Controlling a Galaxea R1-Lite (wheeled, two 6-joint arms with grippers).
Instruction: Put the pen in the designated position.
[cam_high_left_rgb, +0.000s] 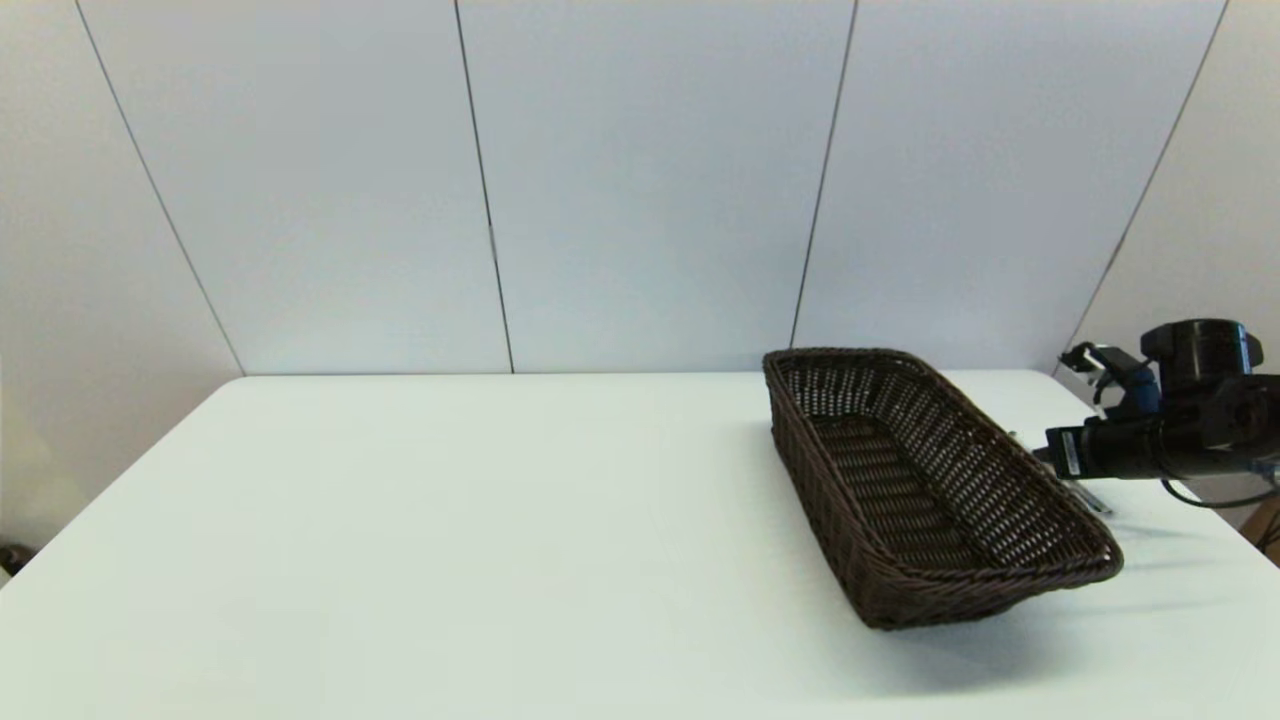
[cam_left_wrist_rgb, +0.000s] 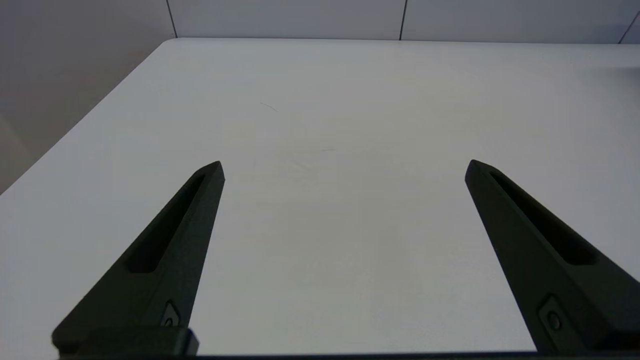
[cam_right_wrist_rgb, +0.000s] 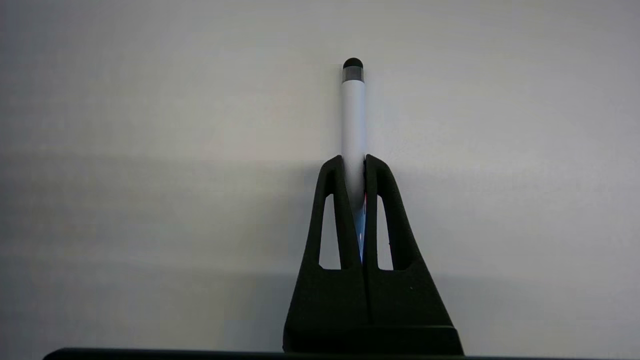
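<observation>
In the right wrist view my right gripper (cam_right_wrist_rgb: 354, 161) is shut on the pen (cam_right_wrist_rgb: 353, 115), a thin white stick with a dark tip that sticks out past the fingertips against a plain white background. In the head view the right arm (cam_high_left_rgb: 1160, 440) reaches in from the right edge, just beside the right long side of the dark wicker basket (cam_high_left_rgb: 900, 590). A thin pale piece of the pen (cam_high_left_rgb: 1092, 499) shows below the arm, close to the basket's rim. My left gripper (cam_left_wrist_rgb: 345, 167) is open over bare table, out of the head view.
The basket lies slanted on the right half of the white table (cam_high_left_rgb: 450, 540), with nothing inside it. The table's right edge runs close behind the right arm, and grey wall panels stand behind the table.
</observation>
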